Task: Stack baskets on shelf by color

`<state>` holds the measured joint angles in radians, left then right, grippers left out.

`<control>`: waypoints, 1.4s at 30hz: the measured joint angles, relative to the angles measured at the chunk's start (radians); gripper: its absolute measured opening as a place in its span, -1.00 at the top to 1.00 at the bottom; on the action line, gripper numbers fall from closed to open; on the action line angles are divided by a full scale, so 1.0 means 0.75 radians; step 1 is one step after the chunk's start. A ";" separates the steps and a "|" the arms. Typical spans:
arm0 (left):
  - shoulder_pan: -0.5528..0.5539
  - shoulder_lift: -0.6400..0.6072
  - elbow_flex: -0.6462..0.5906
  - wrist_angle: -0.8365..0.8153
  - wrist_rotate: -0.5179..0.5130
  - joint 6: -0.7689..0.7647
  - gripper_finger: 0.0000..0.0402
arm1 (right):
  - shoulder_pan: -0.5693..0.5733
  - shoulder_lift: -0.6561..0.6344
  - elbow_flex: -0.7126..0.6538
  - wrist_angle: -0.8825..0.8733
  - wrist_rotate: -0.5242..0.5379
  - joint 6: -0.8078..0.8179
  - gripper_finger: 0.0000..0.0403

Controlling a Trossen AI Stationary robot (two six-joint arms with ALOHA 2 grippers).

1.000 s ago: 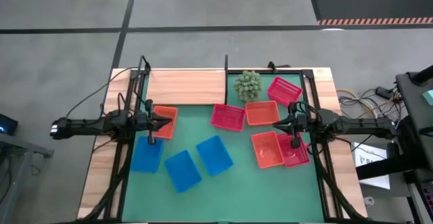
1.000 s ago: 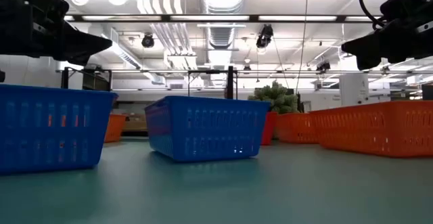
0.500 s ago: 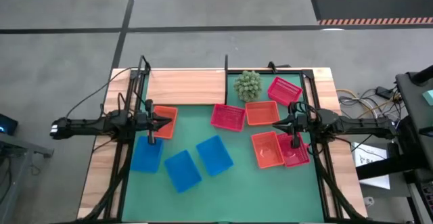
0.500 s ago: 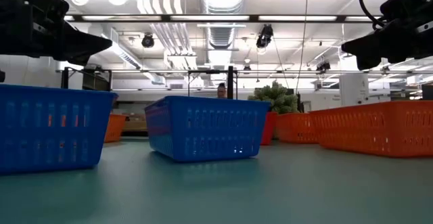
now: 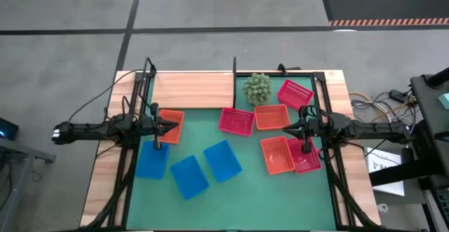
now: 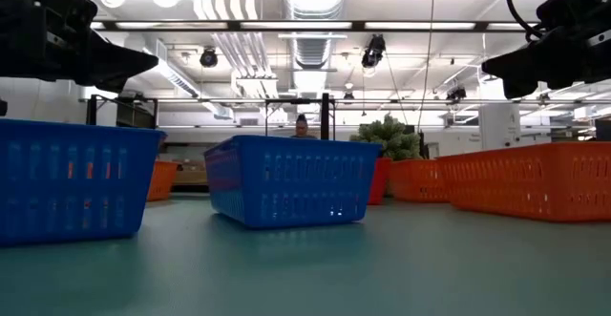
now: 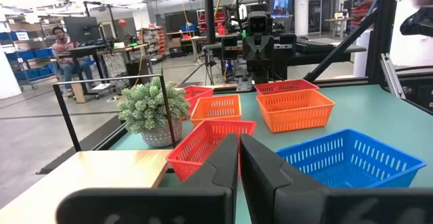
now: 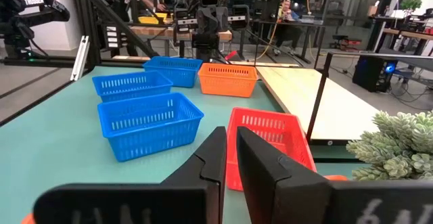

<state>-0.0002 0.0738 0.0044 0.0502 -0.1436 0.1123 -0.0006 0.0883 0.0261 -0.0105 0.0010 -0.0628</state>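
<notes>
Nine baskets lie scattered on the green surface: three blue [image 5: 188, 167], three orange [image 5: 271, 116] and three red-pink [image 5: 236, 121], none stacked. The pale wooden shelf [image 5: 191, 90] at the far edge holds nothing. The spiky plant [image 5: 257, 88] crowds the orange and red ones, so a reach there could topple it. Perforated walls may snag fingers. The left gripper [image 5: 172, 126] and right gripper [image 5: 286, 130] hover with jaws clenched, grasping nothing.

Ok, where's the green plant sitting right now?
In the high view the plant stands at the table's far edge, just right of the wooden shelf, with a pink basket on its right.
</notes>
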 joint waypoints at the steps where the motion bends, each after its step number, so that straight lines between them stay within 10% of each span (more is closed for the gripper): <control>1: 0.000 0.000 0.000 0.000 0.000 0.000 1.00 | 0.000 0.000 0.000 0.000 0.000 0.000 0.86; 37: 0.000 -0.001 0.000 0.003 -0.001 0.000 1.00 | 0.000 0.000 0.000 0.000 0.000 0.004 0.86; 42: 0.000 0.000 0.000 0.003 -0.001 0.000 1.00 | 0.001 0.000 0.000 0.002 -0.031 0.416 0.86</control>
<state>-0.0002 0.0737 0.0044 0.0525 -0.1444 0.1123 -0.0002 0.0881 0.0258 -0.0088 -0.0223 0.2492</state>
